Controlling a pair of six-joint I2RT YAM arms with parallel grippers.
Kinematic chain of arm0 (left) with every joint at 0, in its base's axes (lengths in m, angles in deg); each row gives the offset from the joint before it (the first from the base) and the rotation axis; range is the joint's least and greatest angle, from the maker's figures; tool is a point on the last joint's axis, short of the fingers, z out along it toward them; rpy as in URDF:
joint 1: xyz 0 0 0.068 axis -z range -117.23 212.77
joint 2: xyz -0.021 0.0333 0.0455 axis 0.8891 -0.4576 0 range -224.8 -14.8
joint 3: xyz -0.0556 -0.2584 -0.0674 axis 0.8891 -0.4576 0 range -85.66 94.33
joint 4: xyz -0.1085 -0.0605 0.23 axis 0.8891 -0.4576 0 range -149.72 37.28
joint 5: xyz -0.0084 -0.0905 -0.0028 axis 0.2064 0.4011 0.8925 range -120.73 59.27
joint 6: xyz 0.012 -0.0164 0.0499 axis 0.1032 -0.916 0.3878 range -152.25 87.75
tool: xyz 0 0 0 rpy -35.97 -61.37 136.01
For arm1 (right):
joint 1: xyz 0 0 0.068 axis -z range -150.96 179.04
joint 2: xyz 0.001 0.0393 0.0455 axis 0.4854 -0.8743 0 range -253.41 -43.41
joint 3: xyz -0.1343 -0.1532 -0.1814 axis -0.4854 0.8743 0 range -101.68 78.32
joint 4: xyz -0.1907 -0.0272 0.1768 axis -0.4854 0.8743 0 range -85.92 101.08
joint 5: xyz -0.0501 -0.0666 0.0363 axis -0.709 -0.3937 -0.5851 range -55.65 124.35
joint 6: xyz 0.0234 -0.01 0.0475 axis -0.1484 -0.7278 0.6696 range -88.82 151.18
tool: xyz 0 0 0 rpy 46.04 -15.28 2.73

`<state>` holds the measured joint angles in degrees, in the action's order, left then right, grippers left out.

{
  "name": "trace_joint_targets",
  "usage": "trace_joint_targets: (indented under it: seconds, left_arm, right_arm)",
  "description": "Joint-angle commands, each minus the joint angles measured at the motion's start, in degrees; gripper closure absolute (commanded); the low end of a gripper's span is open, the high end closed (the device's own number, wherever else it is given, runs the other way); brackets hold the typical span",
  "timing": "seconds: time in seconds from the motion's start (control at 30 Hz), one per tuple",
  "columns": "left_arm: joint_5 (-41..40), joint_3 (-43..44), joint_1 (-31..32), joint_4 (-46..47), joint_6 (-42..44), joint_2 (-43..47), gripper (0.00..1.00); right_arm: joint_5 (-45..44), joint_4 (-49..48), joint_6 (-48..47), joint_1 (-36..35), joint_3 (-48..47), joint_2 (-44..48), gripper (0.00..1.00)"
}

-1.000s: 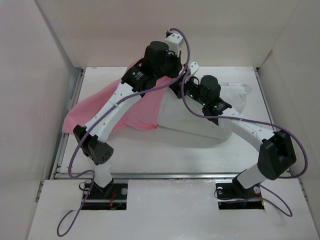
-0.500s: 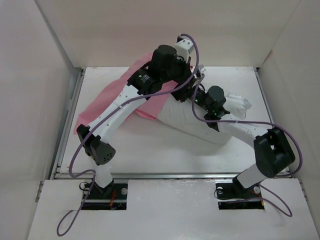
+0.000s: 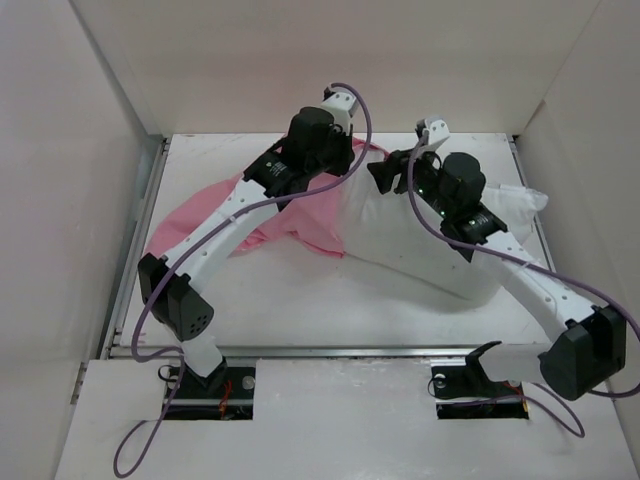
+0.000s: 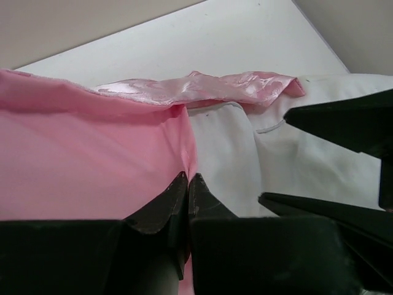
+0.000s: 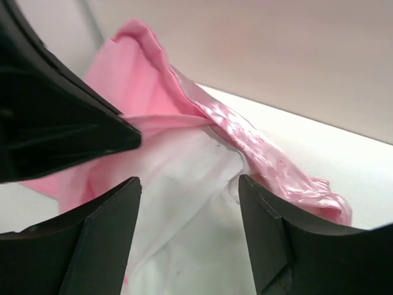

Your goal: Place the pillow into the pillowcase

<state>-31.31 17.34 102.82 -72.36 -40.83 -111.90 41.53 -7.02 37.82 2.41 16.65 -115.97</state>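
Note:
The white pillow (image 3: 430,245) lies across the table's right half. Its left end sits inside the mouth of the pink pillowcase (image 3: 285,215), which trails off to the left. My left gripper (image 4: 187,179) is shut on the pillowcase's matte upper edge at the mouth, with the pillow (image 4: 236,147) just beyond it. The shiny rose-patterned hem (image 4: 215,87) lies folded behind. My right gripper (image 5: 189,184) is open above the pillow (image 5: 190,215), holding nothing, and faces the pillowcase mouth (image 5: 153,86). In the top view the left gripper (image 3: 340,168) and right gripper (image 3: 385,178) are close together.
White walls enclose the table at the back (image 3: 340,60), left (image 3: 60,200) and right (image 3: 590,180). A metal rail (image 3: 320,350) runs along the near edge, in front of the arm bases. The left arm's purple cable (image 3: 365,110) loops above the pillowcase mouth.
My right gripper has opened and let go of the pillow, pulling back to the right. The pillow's right end has spread out. The left gripper has kept its grip on the pillowcase and shifted slightly left.

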Motion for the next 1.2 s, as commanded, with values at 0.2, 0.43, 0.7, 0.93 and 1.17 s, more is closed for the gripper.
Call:
trace_joint_targets:
  seconds: [0.2, 0.43, 0.7, 0.93, 1.17]
  left_arm:
    - [-1.35, -1.05, 0.64, 5.14, -1.62, 5.17, 1.0]
    - [-2.93, 2.73, 0.64, 5.14, 0.14, 4.21, 1.0]
    - [3.38, 18.53, -2.7, 3.99, 1.28, -5.72, 1.0]
    - [19.81, 16.98, 1.77, 9.27, 1.81, -2.74, 1.0]
    - [38.54, 18.72, 6.52, 8.84, 0.14, -2.91, 1.0]
  right_arm:
    - [3.1, 11.43, -11.2, 0.18, -9.69, -8.82, 0.3]
    - [9.68, 14.87, -13.75, 0.18, -17.68, -18.84, 0.91]
    - [15.31, 3.63, -13.23, 0.18, -19.2, -5.16, 1.0]
    - [18.74, -3.39, -8.23, 0.18, -12.87, 1.54, 1.0]
    - [22.43, -35.79, 10.22, 0.18, 1.34, -6.89, 1.0]
